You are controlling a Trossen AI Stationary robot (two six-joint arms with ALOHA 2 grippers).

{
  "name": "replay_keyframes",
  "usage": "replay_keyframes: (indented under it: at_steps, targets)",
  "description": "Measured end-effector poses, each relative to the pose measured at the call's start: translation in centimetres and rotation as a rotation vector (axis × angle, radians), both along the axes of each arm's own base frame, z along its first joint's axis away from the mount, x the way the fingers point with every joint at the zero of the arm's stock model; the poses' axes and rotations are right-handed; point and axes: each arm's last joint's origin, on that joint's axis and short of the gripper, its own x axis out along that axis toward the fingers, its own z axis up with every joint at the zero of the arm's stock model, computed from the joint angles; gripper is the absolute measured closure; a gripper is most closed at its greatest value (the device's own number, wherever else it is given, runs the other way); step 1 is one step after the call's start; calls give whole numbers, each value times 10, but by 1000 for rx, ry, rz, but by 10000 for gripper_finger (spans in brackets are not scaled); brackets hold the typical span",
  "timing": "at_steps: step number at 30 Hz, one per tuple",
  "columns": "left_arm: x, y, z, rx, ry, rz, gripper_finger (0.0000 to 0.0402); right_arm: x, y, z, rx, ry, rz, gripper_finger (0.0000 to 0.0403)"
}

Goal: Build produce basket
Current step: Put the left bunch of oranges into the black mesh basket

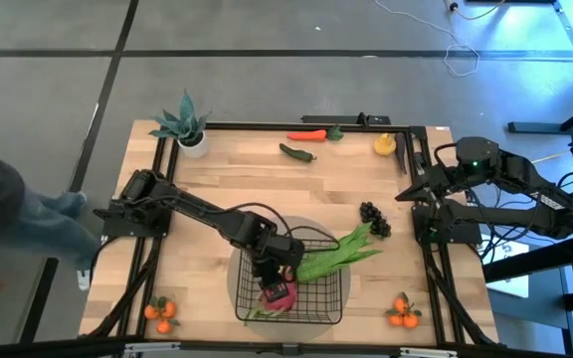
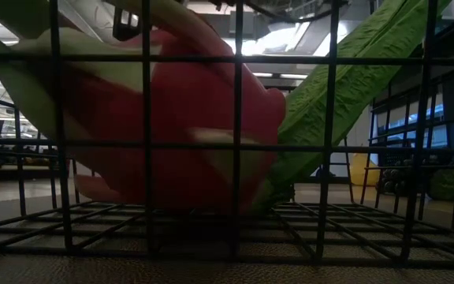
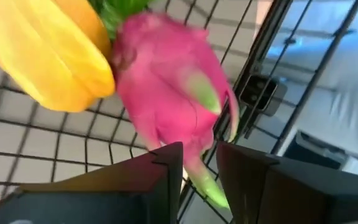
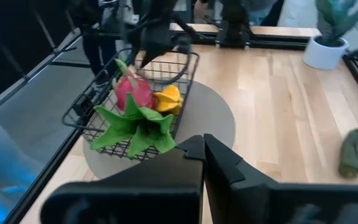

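A: From above, where is the black wire-mesh basket [image 1: 316, 288]?

B: At the near middle of the pale wooden table [image 1: 227, 169], on a round grey mat [image 1: 338, 231]. The left claw [image 1: 276, 281] hangs over its near left corner, right above the pink dragon fruit [image 1: 281, 294] lying inside. Long green leafy stalks [image 1: 341, 253] lean out over the basket's right rim.

A: And loose produce?

B: Dark grapes [image 1: 373, 218] just beyond the stalks, a green pepper [image 1: 297, 152] and an orange carrot [image 1: 307, 135] at the far edge, small oranges [image 1: 160, 312] at the near left corner.

A: The low view?

B: Through the mesh wall [image 2: 237, 142], the dragon fruit [image 2: 187, 110] rests on the basket floor, touching the green stalks [image 2: 345, 71].

A: The left wrist view?

B: The left claw [image 3: 199, 163] has its fingers [image 3: 166, 174] apart, the fruit's [image 3: 166, 93] green tip between them, not clamped. A yellow starfruit [image 3: 48, 56] lies against the fruit.

A: The right wrist view?

B: The right claw [image 4: 202, 147], fingers together and empty, waits at the table's right side, looking toward the basket [image 4: 129, 106].
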Motion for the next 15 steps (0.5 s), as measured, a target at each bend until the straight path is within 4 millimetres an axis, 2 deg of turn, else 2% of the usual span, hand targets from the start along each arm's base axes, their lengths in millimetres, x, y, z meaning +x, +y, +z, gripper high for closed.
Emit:
replay_keyframes:
  at_steps: [9, 15]
  targets:
    - [-21, 19, 41, 171, -122, 187, 315, -1, 2, -1, 5, -9, 88, 402]
    - [-45, 34, 67, 356, -163, 359, 315, -2, 3, -1, 17, -5, 92, 402]
